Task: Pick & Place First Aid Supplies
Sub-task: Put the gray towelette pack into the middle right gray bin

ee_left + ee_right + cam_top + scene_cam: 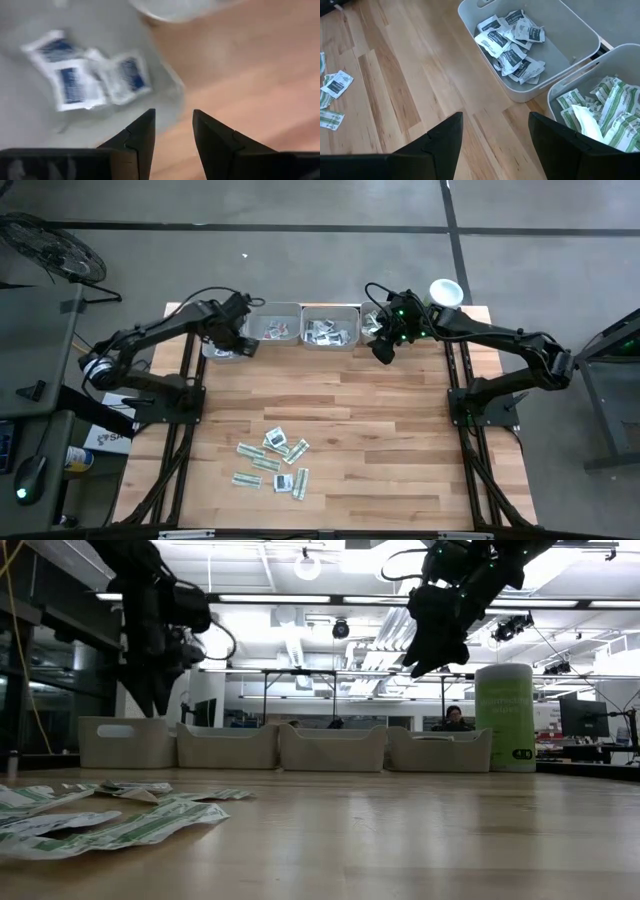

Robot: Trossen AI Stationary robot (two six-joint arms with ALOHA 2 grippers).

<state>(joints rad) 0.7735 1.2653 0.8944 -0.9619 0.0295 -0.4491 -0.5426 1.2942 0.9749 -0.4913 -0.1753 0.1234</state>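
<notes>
Loose first aid supplies point(272, 462), green-white strips and white squarish sachets, lie flat on the wooden table toward its near edge, also low in the low view point(120, 815). My left gripper point(174, 112) hangs open over the near rim of a grey tray point(30, 125) at the far left. White sachets with blue marks point(80, 82) lie in that tray, and nothing is between the fingers. My right gripper point(495, 117) stands open above the bare table, just in front of the right-hand trays point(383, 355).
A row of grey trays point(330, 748) lines the far edge. One tray point(555, 65) holds white sachets with dark marks, and its neighbour point(600, 110) holds green-white strips. A tall green tub point(505, 715) stands at the far right. Bare wood lies between the trays and the loose pile.
</notes>
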